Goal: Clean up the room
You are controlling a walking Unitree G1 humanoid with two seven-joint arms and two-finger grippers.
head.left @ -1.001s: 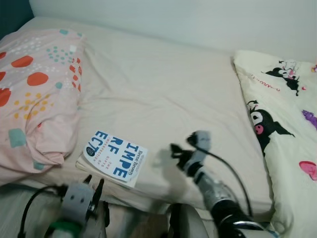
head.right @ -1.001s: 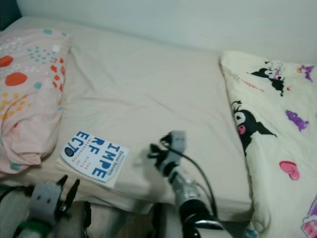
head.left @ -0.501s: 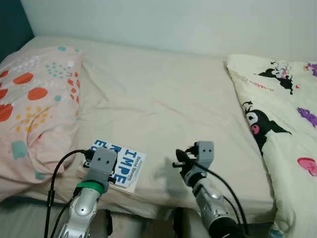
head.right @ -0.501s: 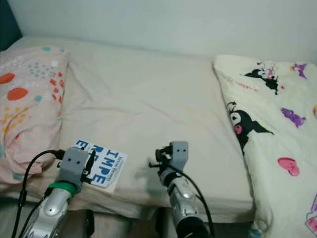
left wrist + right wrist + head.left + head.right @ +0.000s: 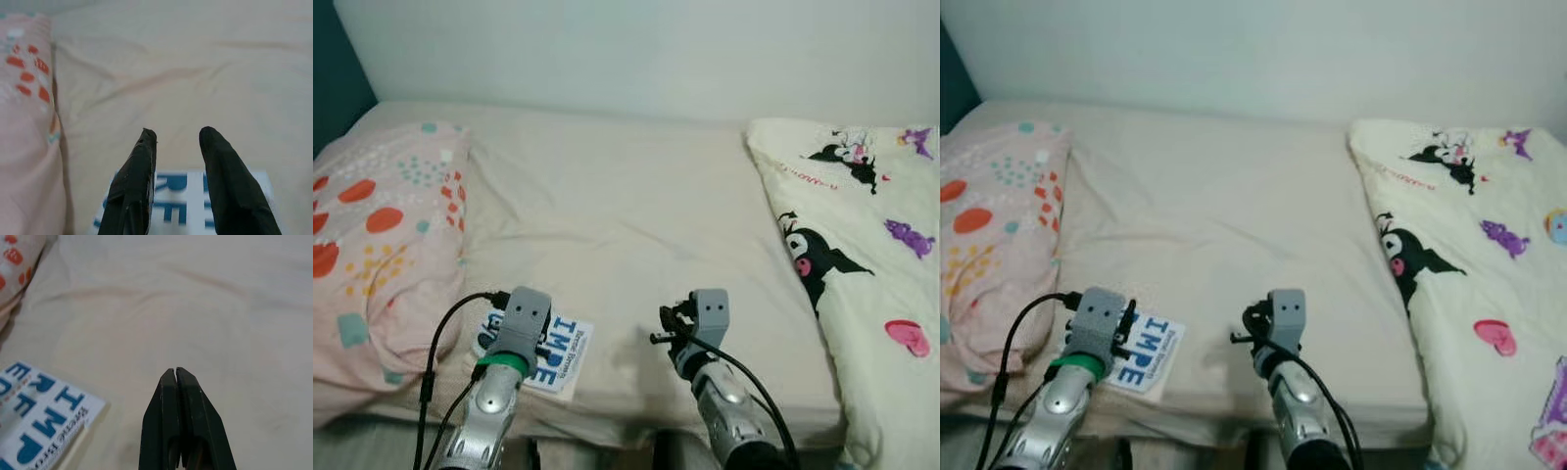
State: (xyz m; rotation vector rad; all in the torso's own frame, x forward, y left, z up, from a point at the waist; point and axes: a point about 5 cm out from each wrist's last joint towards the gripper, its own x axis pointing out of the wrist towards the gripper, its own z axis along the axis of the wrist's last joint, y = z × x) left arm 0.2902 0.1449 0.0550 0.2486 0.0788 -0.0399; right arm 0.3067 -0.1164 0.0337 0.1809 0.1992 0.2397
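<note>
A white book with big blue letters (image 5: 560,357) lies flat near the front edge of the bed (image 5: 636,215). My left gripper (image 5: 176,139) hovers over the book (image 5: 190,198), its two black fingers open with nothing between them. The left arm's grey wrist block (image 5: 525,323) covers the book's left half in the head views. My right gripper (image 5: 176,374) is shut and empty, held above bare sheet to the right of the book (image 5: 44,426), with its wrist block (image 5: 707,315) beside it.
A pink pillow with orange and teal spots (image 5: 377,235) lies left of the book. A cream blanket with cartoon prints (image 5: 862,255) covers the bed's right side. A pale wall (image 5: 636,49) stands behind the bed.
The left arm has come up from below the bed edge and now reaches over the book. The right arm has drawn back a little. The camera has shifted too.
</note>
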